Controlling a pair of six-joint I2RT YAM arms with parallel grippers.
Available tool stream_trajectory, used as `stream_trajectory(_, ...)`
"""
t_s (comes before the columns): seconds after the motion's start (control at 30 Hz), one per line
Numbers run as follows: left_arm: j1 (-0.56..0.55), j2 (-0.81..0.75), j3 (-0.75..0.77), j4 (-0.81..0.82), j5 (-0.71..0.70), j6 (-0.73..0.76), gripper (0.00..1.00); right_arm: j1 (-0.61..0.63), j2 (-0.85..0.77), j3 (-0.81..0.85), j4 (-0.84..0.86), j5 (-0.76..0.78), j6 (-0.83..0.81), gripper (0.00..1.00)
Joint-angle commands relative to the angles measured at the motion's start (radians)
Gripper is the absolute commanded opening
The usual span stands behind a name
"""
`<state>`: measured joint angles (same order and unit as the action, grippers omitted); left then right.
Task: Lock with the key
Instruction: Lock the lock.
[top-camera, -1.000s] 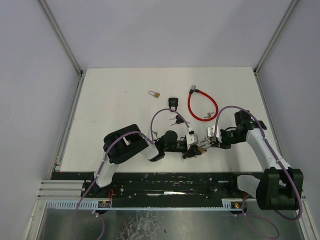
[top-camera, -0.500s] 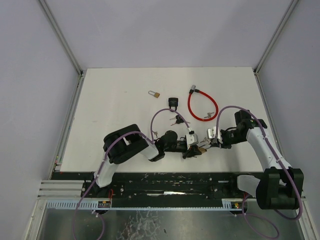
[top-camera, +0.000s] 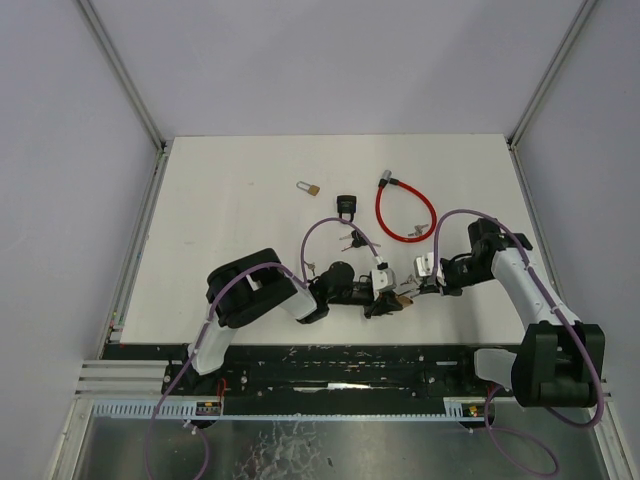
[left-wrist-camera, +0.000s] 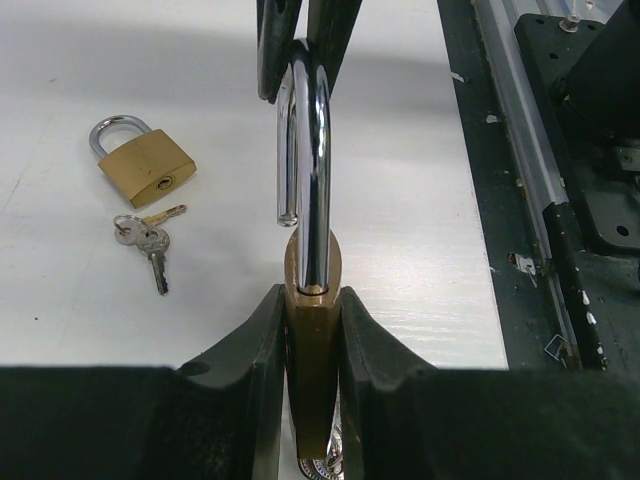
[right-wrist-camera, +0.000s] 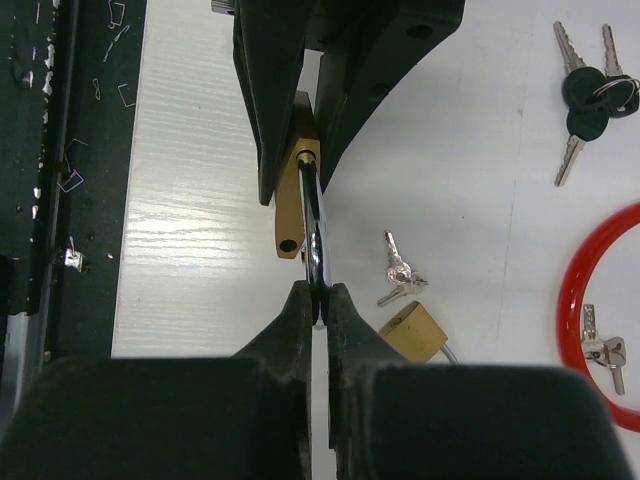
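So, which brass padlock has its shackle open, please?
The brass padlock in the left gripper: one shackle end stands free; the small brass padlock by the keys is closed.

On the white table (top-camera: 230, 220) the 2 arms reach toward each other near the front edge. The left gripper (top-camera: 388, 300) and the right gripper (top-camera: 416, 288) meet at a brass padlock (top-camera: 403, 298), too small here to show the grip. Farther back lie a small brass lock (top-camera: 309, 188), a black padlock (top-camera: 346, 207), a red cable lock (top-camera: 404, 212) and dark keys (top-camera: 352, 241).
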<state>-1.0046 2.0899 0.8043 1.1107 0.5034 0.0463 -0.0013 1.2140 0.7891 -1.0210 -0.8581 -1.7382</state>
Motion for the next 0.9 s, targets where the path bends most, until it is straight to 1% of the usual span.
stream_trajectory(0.0, -0.007, -0.002, -0.007, 0.112, -0.061, 0.035, 0.00, 0.024, 0.039, -0.005, -0.084, -0.045, 0.028, 0.00)
stream_trajectory(0.17, -0.008, -0.006, -0.013, 0.113, -0.093, 0.049, 0.00, 0.072, 0.039, 0.004, -0.065, -0.018, 0.166, 0.00)
stream_trajectory(0.23, -0.010, -0.008, -0.016, 0.115, -0.105, 0.054, 0.00, 0.105, 0.037, -0.001, -0.040, 0.004, 0.249, 0.00)
stream_trajectory(0.43, -0.012, -0.005, -0.016, 0.124, -0.084, 0.061, 0.00, 0.214, 0.058, -0.035, 0.123, 0.076, 0.411, 0.00)
stream_trajectory(0.5, -0.012, -0.007, -0.018, 0.121, -0.098, 0.066, 0.00, 0.221, 0.086, -0.008, 0.100, 0.073, 0.427, 0.00)
stream_trajectory(0.6, -0.012, -0.013, -0.024, 0.116, -0.136, 0.068, 0.00, 0.222, 0.115, 0.053, -0.025, 0.046, 0.383, 0.00)
stream_trajectory(0.63, -0.011, -0.014, -0.025, 0.119, -0.143, 0.068, 0.00, 0.222, 0.108, 0.057, -0.043, 0.043, 0.379, 0.00)
stream_trajectory(0.73, -0.012, -0.014, -0.028, 0.128, -0.156, 0.067, 0.00, 0.222, 0.072, 0.035, -0.035, 0.047, 0.398, 0.00)
stream_trajectory(0.87, -0.012, -0.012, -0.025, 0.128, -0.146, 0.067, 0.00, 0.222, 0.053, -0.003, 0.032, 0.038, 0.423, 0.00)
